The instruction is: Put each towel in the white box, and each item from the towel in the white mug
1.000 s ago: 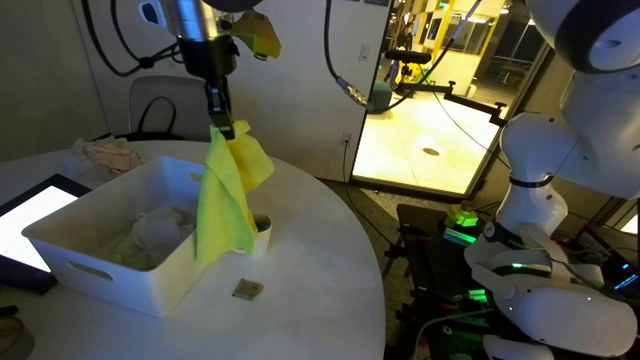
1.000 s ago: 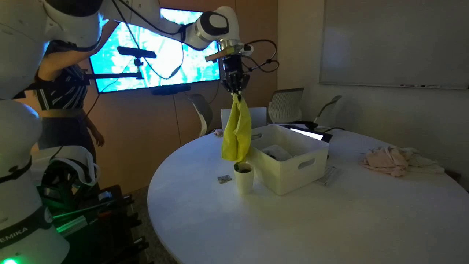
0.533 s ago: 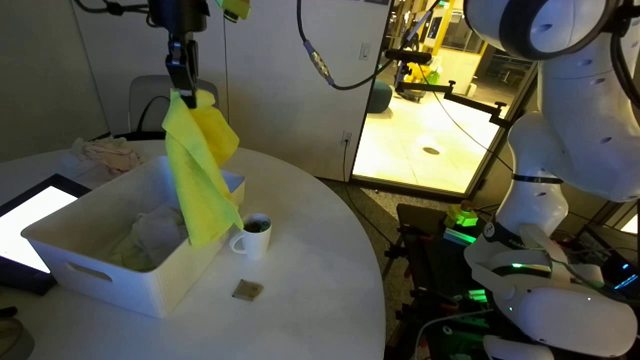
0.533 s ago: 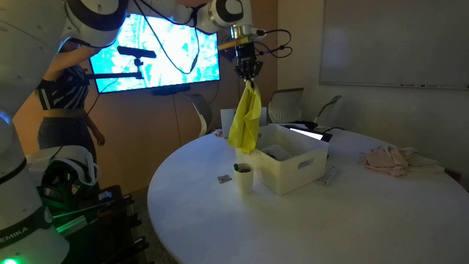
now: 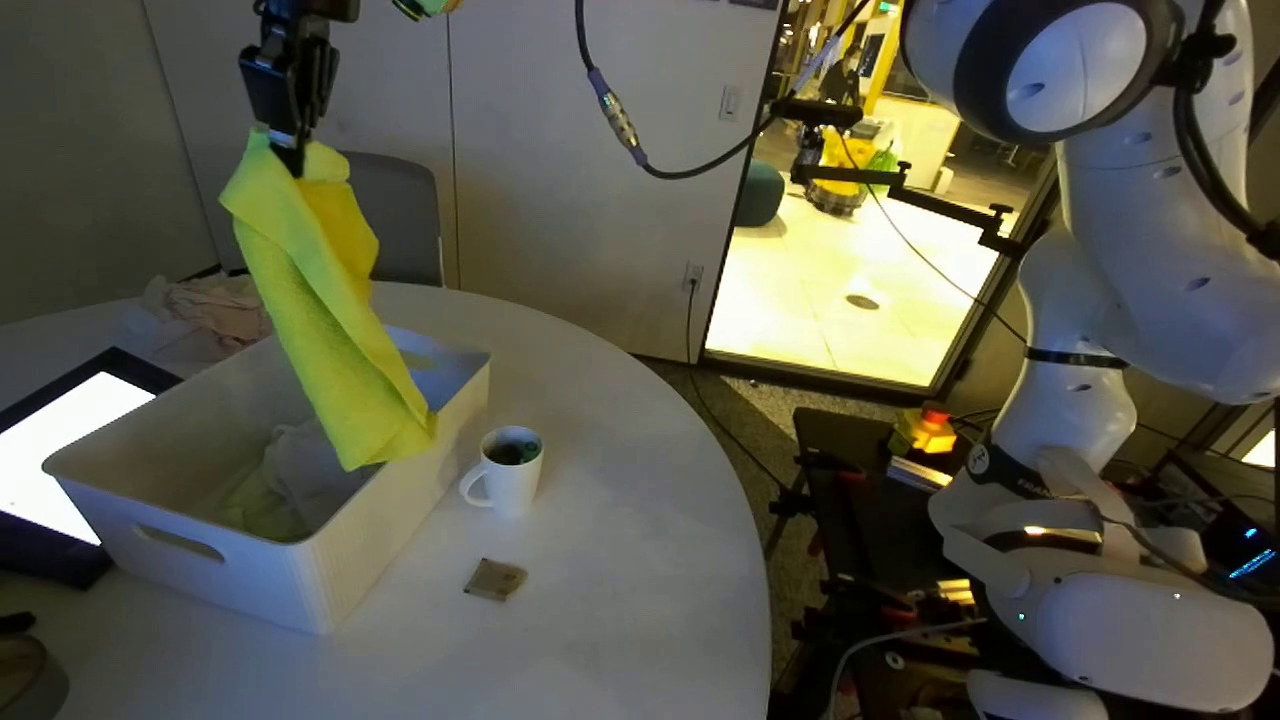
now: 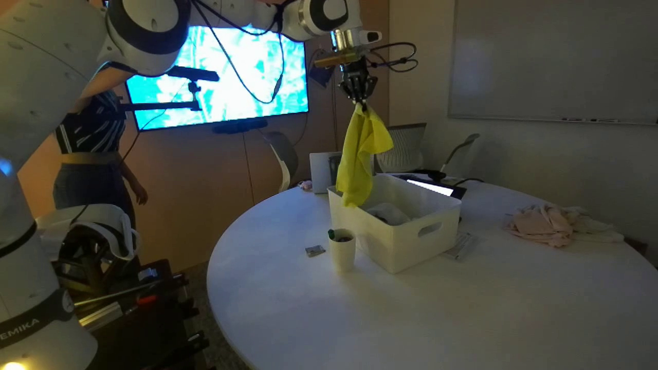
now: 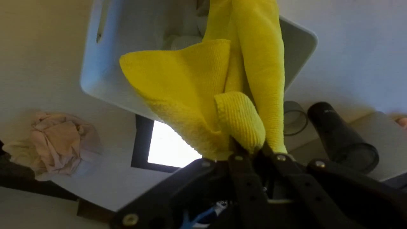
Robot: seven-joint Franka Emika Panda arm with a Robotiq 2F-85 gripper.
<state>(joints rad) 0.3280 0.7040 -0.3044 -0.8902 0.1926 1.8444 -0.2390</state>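
Yellow towel (image 5: 315, 300) is dangling from your tool (image 5: 290, 155), which is pinching its upper end — you are holding it above the white box (image 5: 250, 570). In both exterior views its lower end is overlapping the box's rim on the side facing the white mug (image 5: 518, 490), though these angles are leaving it unclear whether cloth and rim are touching. Inside the box, a crumpled pale cloth (image 5: 310, 470) is lying low. The mug is standing upright on the white counter (image 5: 620, 560) just beside the box, its handle pointing that way — and a small green item (image 6: 331, 234) is showing at its mouth. A flat packet (image 5: 495, 579) is lying near the mug. Across the box from the mug, a lit tablet (image 5: 85, 440) is resting, and a rumpled pink cloth (image 6: 545, 226) is lying well apart from the mug.
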